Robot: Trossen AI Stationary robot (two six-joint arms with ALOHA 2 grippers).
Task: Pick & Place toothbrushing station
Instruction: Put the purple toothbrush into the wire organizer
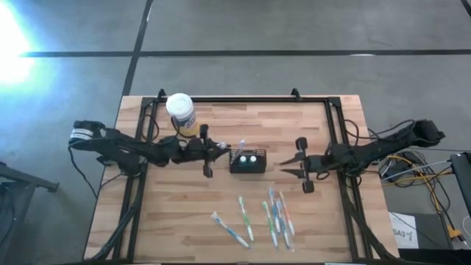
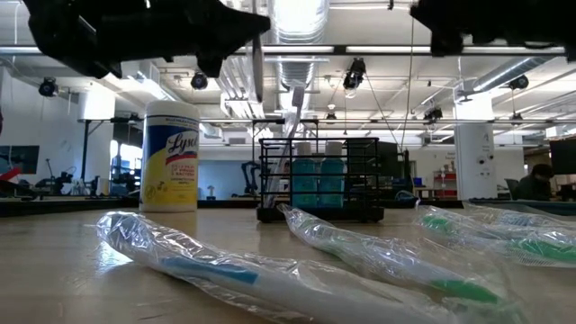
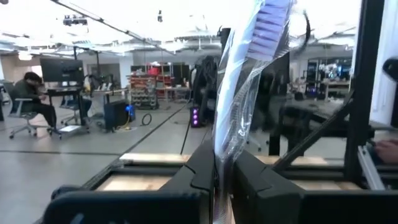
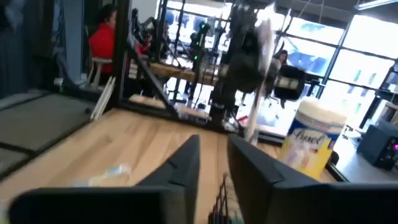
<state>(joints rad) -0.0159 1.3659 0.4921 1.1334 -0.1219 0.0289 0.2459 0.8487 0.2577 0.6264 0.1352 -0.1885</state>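
Note:
The toothbrushing station (image 1: 247,162), a black wire holder with two blue bottles inside, stands mid-table (image 2: 319,180). My left gripper (image 1: 218,149) is just left of it, above table height, shut on a plastic-wrapped toothbrush (image 3: 239,93). In the low view a pale wrapped brush (image 2: 295,112) stands upright at the station's left end. I cannot tell whether it is the held one. My right gripper (image 1: 283,167) hangs right of the station, pointing at it. A narrow gap shows between its fingers (image 4: 213,149), with nothing in it. My left gripper pinches the wrapped toothbrush between its two fingers, around the brush's middle. The fingers come nearly level from the table's left. The brush rises from them, leaning a little, with its purple-and-white bristle head (image 3: 272,15) up, clear of the table.
A white-lidded yellow wipes jar (image 1: 180,112) stands at the far left. Several wrapped toothbrushes (image 1: 257,213) lie loose near the front edge, close in the low view (image 2: 378,256). Black frame rails (image 1: 335,125) run along the table's sides. People sit in the room beyond.

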